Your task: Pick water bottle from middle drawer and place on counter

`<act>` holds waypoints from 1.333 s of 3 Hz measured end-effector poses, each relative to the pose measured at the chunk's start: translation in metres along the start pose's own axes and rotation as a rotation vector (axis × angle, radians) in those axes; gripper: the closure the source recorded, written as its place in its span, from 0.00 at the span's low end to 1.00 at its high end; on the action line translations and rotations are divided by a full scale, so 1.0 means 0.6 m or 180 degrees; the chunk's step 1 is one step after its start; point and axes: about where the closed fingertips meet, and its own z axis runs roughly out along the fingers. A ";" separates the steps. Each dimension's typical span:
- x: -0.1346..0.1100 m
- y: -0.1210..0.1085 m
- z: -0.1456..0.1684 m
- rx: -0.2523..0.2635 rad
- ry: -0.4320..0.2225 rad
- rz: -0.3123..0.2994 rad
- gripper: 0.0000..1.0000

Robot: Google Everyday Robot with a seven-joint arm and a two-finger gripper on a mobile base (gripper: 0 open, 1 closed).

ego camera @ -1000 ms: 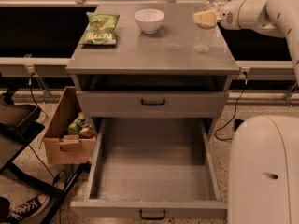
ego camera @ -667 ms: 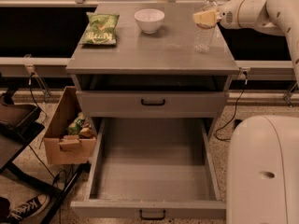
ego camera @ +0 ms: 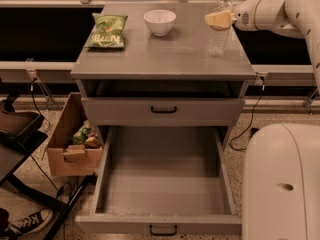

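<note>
The small clear ribbed plastic water bottle stands upright on the grey cabinet's flat counter, its shoulder right at the jaws of the gripper; whether it is held or released, I cannot tell.

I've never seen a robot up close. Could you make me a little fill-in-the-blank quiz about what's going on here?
1. The water bottle stands upright on the ____, not in a drawer.
2. The robot's hand is at the upper part of the ____.
3. The pulled-out bottom drawer is ____.
4. Between the chip bag and the bottle sits a white ____.
Missing words: counter; bottle; empty; bowl.
</note>
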 end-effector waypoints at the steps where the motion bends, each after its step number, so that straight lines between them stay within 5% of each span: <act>1: 0.000 0.000 0.000 0.0000 0.0000 0.0000 0.04; 3: 0.000 0.000 0.000 -0.0001 0.0000 0.0000 0.00; 4: -0.030 -0.013 -0.041 0.0184 0.0000 -0.0047 0.00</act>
